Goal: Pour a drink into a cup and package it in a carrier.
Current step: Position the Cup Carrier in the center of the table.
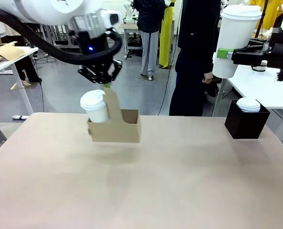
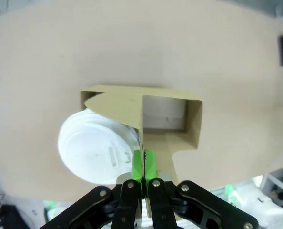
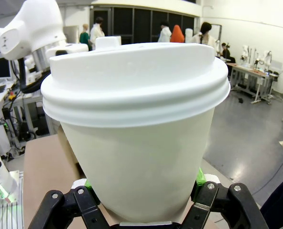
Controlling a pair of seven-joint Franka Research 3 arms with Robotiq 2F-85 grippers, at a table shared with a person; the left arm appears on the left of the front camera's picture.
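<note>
tan table (image 1: 179,181) beneath two cups (image 1: 95,107) (image 1: 234,40), one carrier (image 1: 115,129), seemingly airborne.

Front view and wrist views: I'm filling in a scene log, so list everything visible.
carrier: one, brown, held by its handle panel, left of table centre.
first cup: one, white, lidded, in the carrier's left slot.
second cup: one, white, lidded, held up at right.
box: one, black, table's far right.
lids: one stack, white, in the box.
table: one, tan.
people: several, some in dark clothes, beyond the table.
left gripper: one, black, shut on the carrier's handle.
right gripper: one, black, shut on the second cup.
</note>
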